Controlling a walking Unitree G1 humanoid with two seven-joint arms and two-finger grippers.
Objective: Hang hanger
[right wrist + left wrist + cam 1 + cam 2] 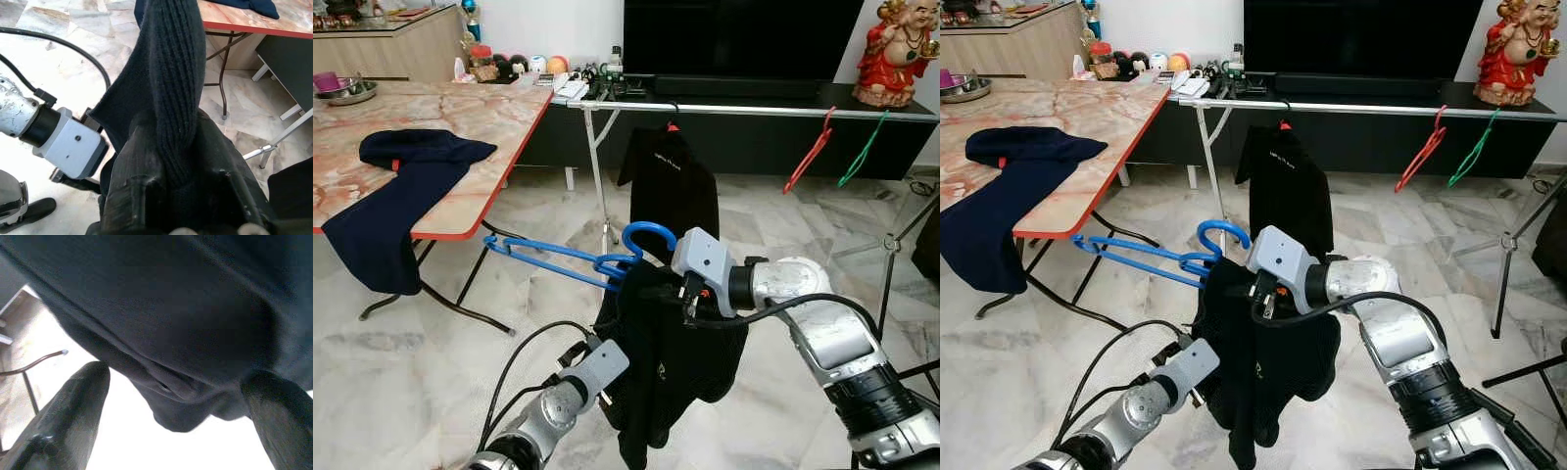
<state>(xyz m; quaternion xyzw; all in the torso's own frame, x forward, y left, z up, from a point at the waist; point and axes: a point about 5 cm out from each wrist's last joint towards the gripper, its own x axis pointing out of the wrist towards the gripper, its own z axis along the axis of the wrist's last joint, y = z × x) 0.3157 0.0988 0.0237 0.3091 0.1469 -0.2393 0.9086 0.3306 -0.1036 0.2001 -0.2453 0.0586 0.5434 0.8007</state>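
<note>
A blue hanger (558, 257) is held level in the air, its hook (648, 238) curling up beside my right wrist. A black knitted garment (666, 362) drapes from its near end. My right gripper (658, 291) is shut on that cloth where it wraps the hanger; in the right wrist view its fingers (132, 191) clamp the ribbed fabric. Lower down, my left gripper (176, 431) is open under the garment's hem, a fold sagging between its fingers (73, 406). Beyond stands a silver clothes rail (754, 110).
On the rail hang a black top (671, 186), a red hanger (811, 152) and a green hanger (862, 149). A folding table (480, 117) with a navy garment (401, 196) stands left. A stand's legs (891, 245) are at right. A TV console is behind the rail.
</note>
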